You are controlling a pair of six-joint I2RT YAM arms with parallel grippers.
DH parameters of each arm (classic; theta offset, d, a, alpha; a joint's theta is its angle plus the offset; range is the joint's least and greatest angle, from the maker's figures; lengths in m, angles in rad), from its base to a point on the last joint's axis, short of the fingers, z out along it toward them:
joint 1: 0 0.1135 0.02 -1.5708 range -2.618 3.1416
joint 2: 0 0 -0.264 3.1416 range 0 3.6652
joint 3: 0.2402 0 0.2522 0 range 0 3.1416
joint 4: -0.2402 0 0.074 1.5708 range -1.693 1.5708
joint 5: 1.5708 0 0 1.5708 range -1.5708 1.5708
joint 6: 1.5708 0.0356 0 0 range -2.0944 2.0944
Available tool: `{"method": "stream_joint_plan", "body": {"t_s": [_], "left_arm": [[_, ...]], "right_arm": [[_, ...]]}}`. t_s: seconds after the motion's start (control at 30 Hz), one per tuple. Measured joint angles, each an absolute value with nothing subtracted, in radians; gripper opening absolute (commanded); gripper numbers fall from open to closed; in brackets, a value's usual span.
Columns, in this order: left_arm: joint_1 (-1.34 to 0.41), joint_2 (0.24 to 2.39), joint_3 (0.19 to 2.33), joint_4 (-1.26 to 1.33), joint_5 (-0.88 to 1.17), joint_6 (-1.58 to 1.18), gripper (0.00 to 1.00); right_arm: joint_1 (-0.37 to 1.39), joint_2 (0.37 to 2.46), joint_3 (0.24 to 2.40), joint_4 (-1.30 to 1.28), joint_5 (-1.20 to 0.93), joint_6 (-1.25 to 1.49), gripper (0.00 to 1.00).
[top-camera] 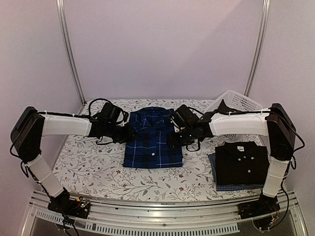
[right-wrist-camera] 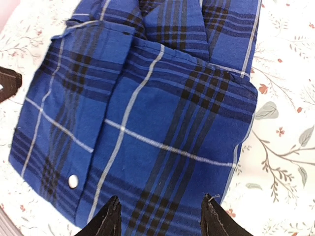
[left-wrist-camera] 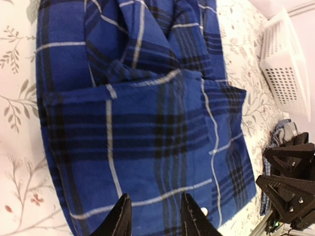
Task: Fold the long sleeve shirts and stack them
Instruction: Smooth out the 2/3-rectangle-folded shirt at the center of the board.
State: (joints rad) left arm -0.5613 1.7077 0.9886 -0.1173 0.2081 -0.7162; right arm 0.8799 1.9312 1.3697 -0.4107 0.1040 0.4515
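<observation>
The dark blue plaid shirt point(top-camera: 153, 140) lies folded into a rectangle in the middle of the table, collar toward the back. My left gripper point(top-camera: 129, 133) hovers at its left edge, and in the left wrist view the left gripper point(left-wrist-camera: 155, 201) stands open over the plaid cloth point(left-wrist-camera: 147, 128), holding nothing. My right gripper point(top-camera: 173, 139) is at the shirt's right edge. In the right wrist view the right gripper point(right-wrist-camera: 160, 201) is part open above the plaid shirt point(right-wrist-camera: 147, 108). At the right, the black shirt point(top-camera: 241, 162) lies folded on the fine blue check shirt point(top-camera: 231, 187).
A white lattice basket point(top-camera: 236, 104) stands at the back right, also seen as the basket point(left-wrist-camera: 285, 64) in the left wrist view. The flowered tablecloth point(top-camera: 83, 162) covers the table. A metal rail point(top-camera: 162, 216) runs along the near edge.
</observation>
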Motion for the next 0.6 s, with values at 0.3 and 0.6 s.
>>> {"method": "stream_joint_plan", "body": {"t_s": [0.3,0.6], "left_arm": [[-0.643,1.557,0.713,-0.006,0.246,-0.789,0.32],[-0.653,1.532,0.542,0.11,0.245,-0.859,0.31]], "right_arm": [[1.016,1.804,1.168,-0.372,0.139,0.604,0.38],[1.01,1.792,0.988,-0.284,0.13,0.71,0.37]]}}
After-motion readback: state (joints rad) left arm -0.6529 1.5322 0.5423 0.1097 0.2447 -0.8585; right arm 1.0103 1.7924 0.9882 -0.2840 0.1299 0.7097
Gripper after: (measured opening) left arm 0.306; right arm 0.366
